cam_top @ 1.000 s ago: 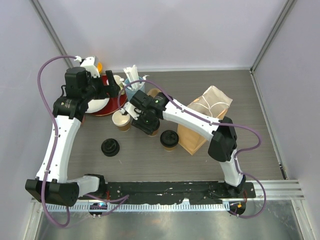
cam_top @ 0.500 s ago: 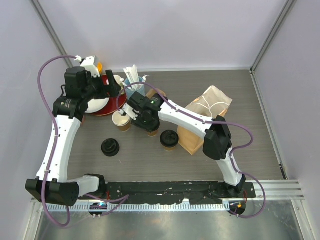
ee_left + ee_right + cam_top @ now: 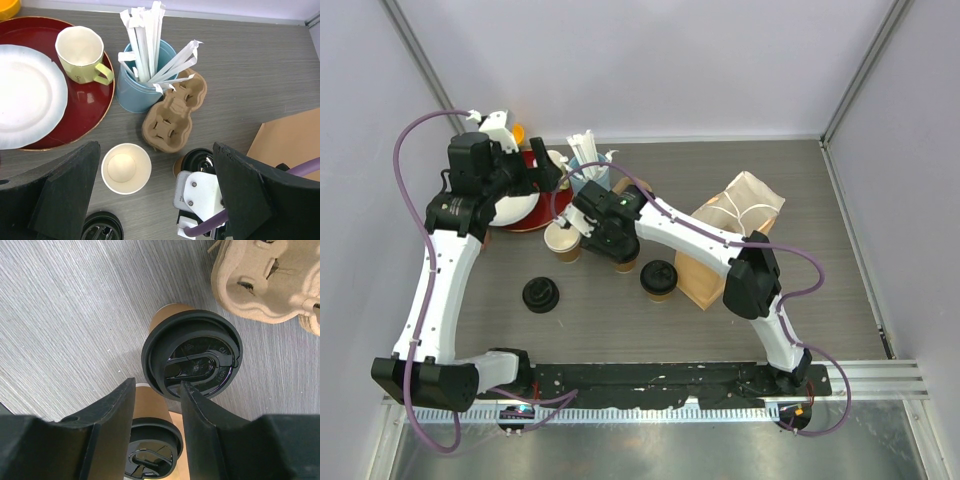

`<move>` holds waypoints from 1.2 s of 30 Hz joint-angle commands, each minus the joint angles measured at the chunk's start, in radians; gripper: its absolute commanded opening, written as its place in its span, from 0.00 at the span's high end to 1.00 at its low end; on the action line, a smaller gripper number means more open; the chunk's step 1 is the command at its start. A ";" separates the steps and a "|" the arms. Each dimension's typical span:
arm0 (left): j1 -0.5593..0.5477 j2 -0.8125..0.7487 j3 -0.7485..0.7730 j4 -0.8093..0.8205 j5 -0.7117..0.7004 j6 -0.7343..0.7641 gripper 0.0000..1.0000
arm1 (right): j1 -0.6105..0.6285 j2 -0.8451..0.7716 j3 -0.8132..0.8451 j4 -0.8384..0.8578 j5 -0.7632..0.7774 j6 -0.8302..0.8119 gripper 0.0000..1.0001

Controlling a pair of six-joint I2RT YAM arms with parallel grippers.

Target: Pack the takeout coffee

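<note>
A takeout coffee cup with a black lid stands upright on the table right below my right gripper. The jaws are part-way open, and one fingertip overlaps the lid's rim in this view. From above, my right gripper hides most of that cup. A second lidded cup stands beside the paper bag. An open kraft cup stands without a lid, and a loose black lid lies in front of it. My left gripper hovers high, wide open and empty.
A pulp cup carrier lies beside the blue cup of white sticks. A red tray holds a yellow-green mug and a white plate. The brown bag stands open at the right.
My right gripper's jaws stayed part-way open, and the arm shifted slightly left over the lidded cup. The left arm stayed put.
</note>
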 commanded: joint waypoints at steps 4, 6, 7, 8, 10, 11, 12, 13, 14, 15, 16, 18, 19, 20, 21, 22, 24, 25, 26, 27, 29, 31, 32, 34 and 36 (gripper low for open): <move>-0.002 0.000 -0.008 0.012 0.043 -0.003 0.01 | -0.005 0.015 0.045 0.043 -0.010 -0.016 0.59; -0.002 0.000 -0.008 0.014 0.048 -0.003 0.01 | -0.007 0.017 0.045 0.049 -0.030 -0.016 0.61; -0.002 0.003 -0.008 0.014 0.046 -0.003 0.01 | -0.008 0.018 0.043 0.049 -0.035 -0.014 0.62; -0.002 0.002 -0.008 0.014 0.048 -0.003 0.01 | -0.007 0.018 0.043 0.049 -0.041 -0.013 0.63; -0.002 0.005 -0.004 0.015 0.046 -0.003 0.01 | -0.008 0.017 0.030 0.049 -0.042 -0.010 0.64; -0.002 0.005 -0.004 0.015 0.048 -0.003 0.01 | -0.008 0.017 0.025 0.051 -0.042 -0.010 0.64; -0.002 0.005 -0.004 0.015 0.046 -0.003 0.01 | -0.007 0.015 0.019 0.051 -0.041 -0.013 0.65; -0.002 0.005 -0.004 0.015 0.048 -0.003 0.01 | -0.008 0.015 0.016 0.052 -0.041 -0.014 0.66; -0.002 0.006 -0.003 0.015 0.051 -0.003 0.01 | -0.007 0.015 0.014 0.054 -0.041 -0.016 0.67; -0.002 0.005 -0.004 0.015 0.051 -0.003 0.01 | -0.008 0.017 0.016 0.054 -0.042 -0.017 0.69; -0.002 0.005 -0.004 0.014 0.053 -0.003 0.01 | -0.008 0.018 0.016 0.052 -0.042 -0.017 0.71; -0.002 0.005 -0.006 0.012 0.056 -0.004 0.01 | -0.008 0.020 0.020 0.052 -0.042 -0.021 0.74; -0.002 0.003 -0.004 0.012 0.056 -0.004 0.01 | -0.010 0.020 0.020 0.051 -0.042 -0.022 0.75; -0.002 0.003 -0.004 0.012 0.057 -0.004 0.01 | -0.008 0.020 0.019 0.048 -0.042 -0.024 0.75; -0.002 0.003 -0.006 0.014 0.057 -0.004 0.01 | -0.010 0.018 0.017 0.046 -0.042 -0.025 0.76; -0.002 0.003 -0.006 0.014 0.057 -0.004 0.01 | -0.008 0.017 0.014 0.046 -0.042 -0.027 0.76; -0.002 0.005 -0.003 0.015 0.059 -0.006 0.01 | -0.008 0.015 0.000 0.045 -0.042 -0.031 0.75; -0.002 0.005 -0.004 0.015 0.062 -0.006 0.01 | -0.010 0.015 -0.004 0.046 -0.041 -0.033 0.75; -0.002 0.006 -0.004 0.015 0.062 -0.006 0.01 | -0.008 0.015 -0.010 0.048 -0.042 -0.033 0.75; -0.002 0.005 -0.003 0.017 0.062 -0.006 0.01 | -0.010 0.015 -0.010 0.046 -0.042 -0.033 0.75; -0.002 0.005 -0.004 0.015 0.065 -0.007 0.01 | -0.008 0.014 -0.012 0.046 -0.042 -0.033 0.75; 0.000 0.005 -0.004 0.015 0.066 -0.007 0.01 | -0.008 0.015 -0.012 0.046 -0.041 -0.034 0.75; -0.002 0.006 -0.003 0.015 0.068 -0.009 0.01 | -0.008 0.014 -0.013 0.045 -0.041 -0.034 0.76; -0.002 0.005 -0.003 0.015 0.066 -0.009 0.01 | -0.010 0.012 -0.009 0.042 -0.042 -0.033 0.79; -0.002 0.005 -0.003 0.015 0.068 -0.009 0.01 | -0.008 0.009 0.005 0.039 -0.042 -0.031 0.85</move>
